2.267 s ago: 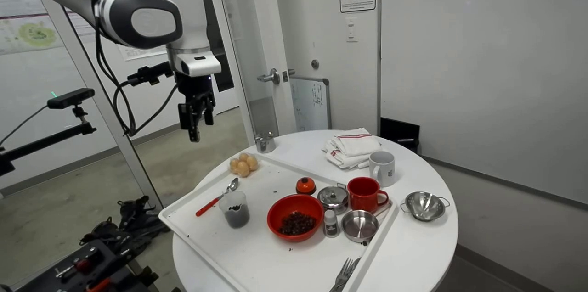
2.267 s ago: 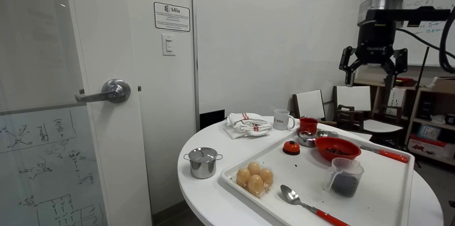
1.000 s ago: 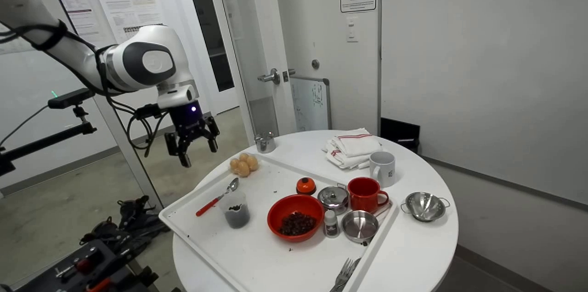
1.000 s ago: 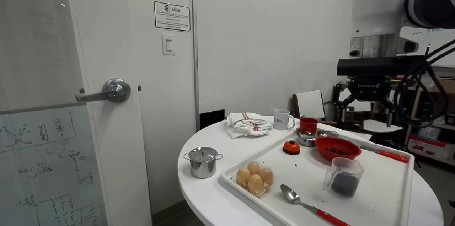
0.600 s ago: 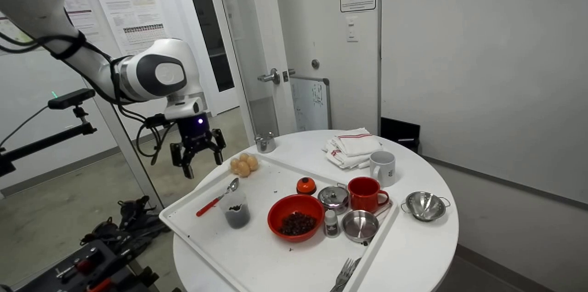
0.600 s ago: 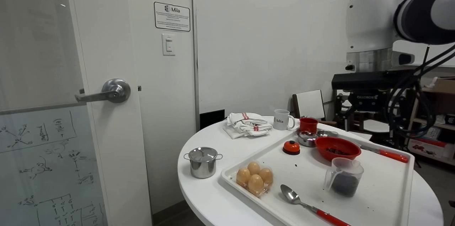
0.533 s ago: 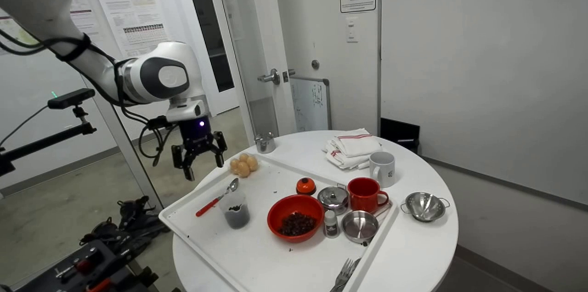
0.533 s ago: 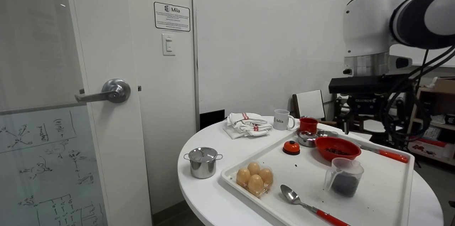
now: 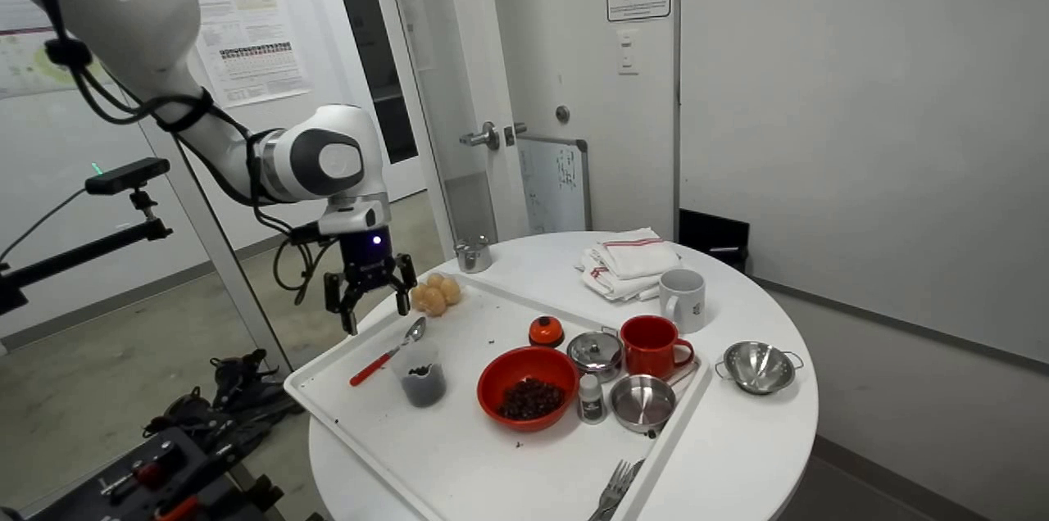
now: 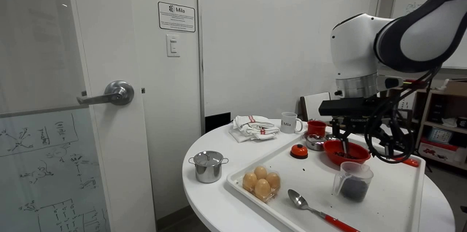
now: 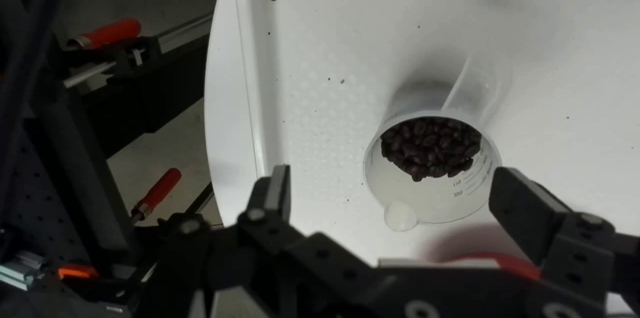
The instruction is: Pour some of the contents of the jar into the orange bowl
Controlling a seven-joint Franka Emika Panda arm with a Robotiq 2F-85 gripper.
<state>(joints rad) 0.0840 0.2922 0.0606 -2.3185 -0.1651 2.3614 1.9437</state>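
My tool (image 9: 377, 321) hangs spread, gripping nothing; the jar (image 9: 423, 387) stands upright — I'd say grasp, carry and pour all remain.

Wrist view, four o'clock: gripper (image 11: 390, 176) partly blocks the red bowl (image 11: 520, 265)! In an exterior view, five o'clock, edge clips spoon (image 10: 327, 218)!

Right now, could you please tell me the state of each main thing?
Gripper: open, holding nothing.
Jar: upright, lidless, partly filled with dark beans.
Red bowl: uncovered, partly filled.
Steel pot: lidded.
Steel pan: uncovered.
Red mug: upright.
White mug: upright.
Towels: folded.
Spoon: lying flat.
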